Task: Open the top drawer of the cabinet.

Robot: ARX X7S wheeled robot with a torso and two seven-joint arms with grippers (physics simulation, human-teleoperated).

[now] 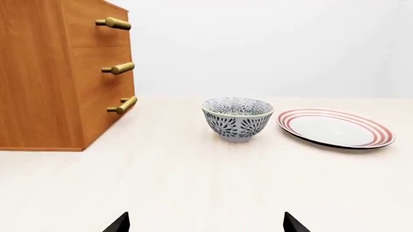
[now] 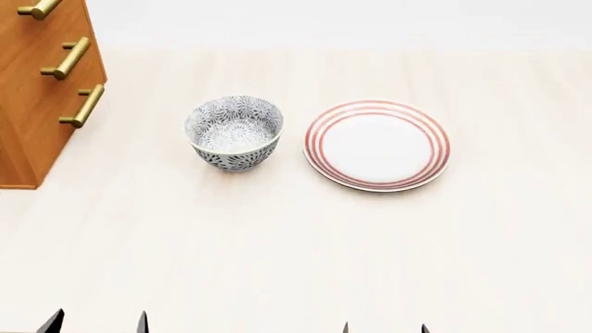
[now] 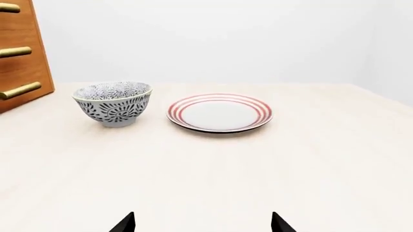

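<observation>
Looking from the left wrist, the cabinet (image 1: 48, 77) stands on the tabletop (image 1: 193, 183), its top drawer (image 1: 96, 26) closed; the left gripper (image 1: 205, 223) is spread open. From the head, a bowl (image 2: 233, 133) sits beside a plate (image 2: 376, 144). From the right wrist, the right gripper (image 3: 202, 222) is also open.

Cabinet (image 1: 45, 77) stands on pale table (image 1: 193, 183); all three drawers flush, top drawer (image 1: 96, 21) closed, brass handle (image 1: 115, 22) protruding. Patterned bowl (image 1: 237, 118) upright just beside red-ringed plate (image 1: 335, 128). Left gripper (image 1: 205, 223): two dark fingertips apart, nothing between them.
</observation>
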